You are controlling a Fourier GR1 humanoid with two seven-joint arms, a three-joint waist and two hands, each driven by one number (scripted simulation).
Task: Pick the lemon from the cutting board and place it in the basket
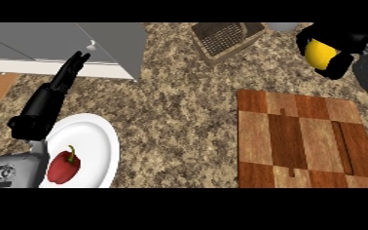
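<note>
The yellow lemon (318, 52) is held up at the upper right, with my right hand (336, 44) curled round it. It hangs beyond the far edge of the wooden cutting board (298, 139), whose top is bare. The brown basket (224, 38) stands at the back of the counter, left of the lemon and apart from it. At the left, my left hand (54, 93) rests open with straight fingers pointing away from me.
A white plate (93, 146) with a red bell pepper (63, 166) sits at the lower left, partly under my left forearm. A grey cabinet block (108, 44) fills the upper left. A grey round object (284, 27) shows beside the basket.
</note>
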